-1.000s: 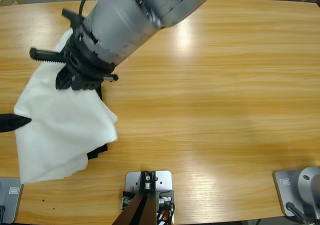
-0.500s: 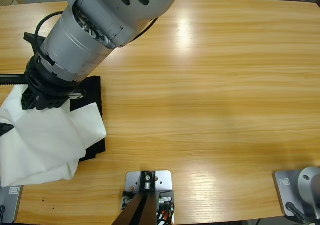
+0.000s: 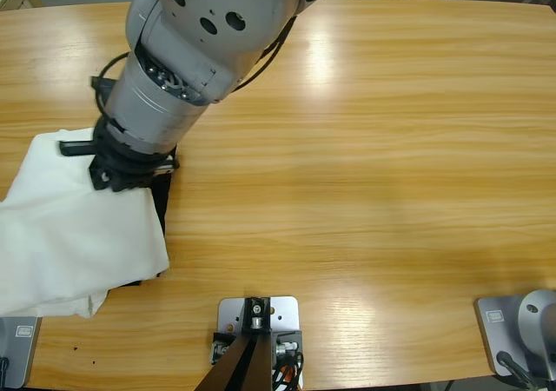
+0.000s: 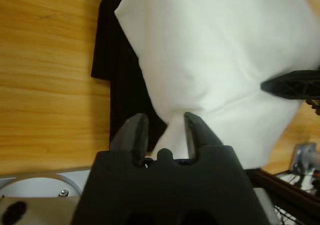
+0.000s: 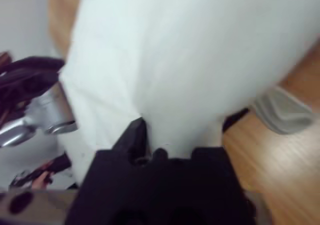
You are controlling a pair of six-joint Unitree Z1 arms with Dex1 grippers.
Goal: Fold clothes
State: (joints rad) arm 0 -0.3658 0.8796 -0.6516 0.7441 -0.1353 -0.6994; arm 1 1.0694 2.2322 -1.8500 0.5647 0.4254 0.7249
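since a second ago the white t-shirt (image 3: 78, 226) has spread lower over the black garment (image 4: 117, 60); my left hand (image 4: 165, 127) is letting go of its limp edge, my right hand (image 5: 150, 135) seemingly too.

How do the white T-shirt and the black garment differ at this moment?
The white T-shirt shows as a broad sheet; the black garment shows only as a narrow strip at its edge. The T-shirt lies on top, the black garment underneath. The left pincer is letting go of the T-shirt, not the black garment. Both are soft cloth on the table.

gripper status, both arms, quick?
Left pincer: opening on the white T-shirt, letting go of a fold.
Right pincer: opening on the same white T-shirt; only one jaw visible, cloth covers the other.
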